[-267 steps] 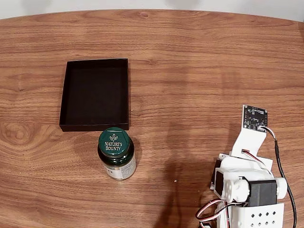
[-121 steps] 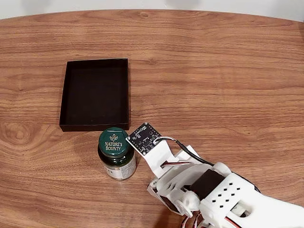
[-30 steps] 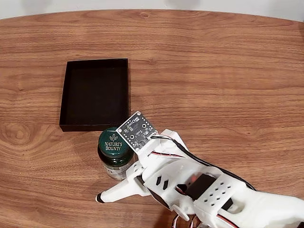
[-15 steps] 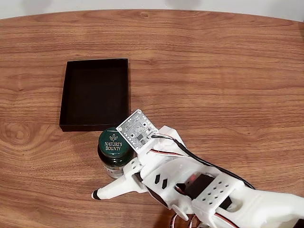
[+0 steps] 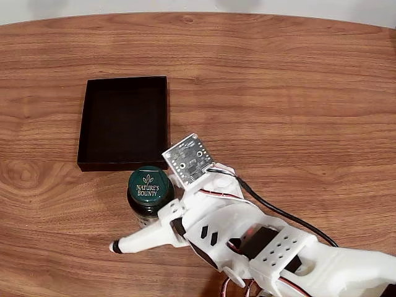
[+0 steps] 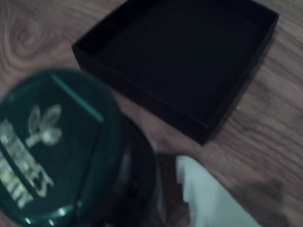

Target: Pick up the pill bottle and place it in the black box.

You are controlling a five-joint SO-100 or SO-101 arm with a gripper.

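The white tool (image 5: 139,226) is raised above the table (image 5: 278,93), right beside the pill bottle (image 5: 148,193). In the fixed view one long white finger (image 5: 139,240) with a black tip lies in front of the bottle, pointing to the left of the picture. The other finger is mostly hidden there behind the bottle and the arm, but the tool is wide apart, not squeezing the bottle. In the wrist view a white finger (image 6: 213,198) shows at the bottom, just beside the bottle (image 6: 61,151). A small grey circuit board (image 5: 192,159) sits on top of the arm, with a black cable (image 5: 278,210) running back from it. The white arm (image 5: 297,253) fills the lower right part of the fixed view. The bottle stands upright on the wood, just below the near right corner of the black box (image 5: 124,122) and very close to its wall (touching or not, I cannot tell). The bottle is dark green and round, with a green cap that says "Nature's Bounty" in white letters under a little leaf sign. In the wrist view it looks blurry and very big. The black box (image 6: 189,61) is flat and dark with low walls. The table is brown wood with wavy lines.
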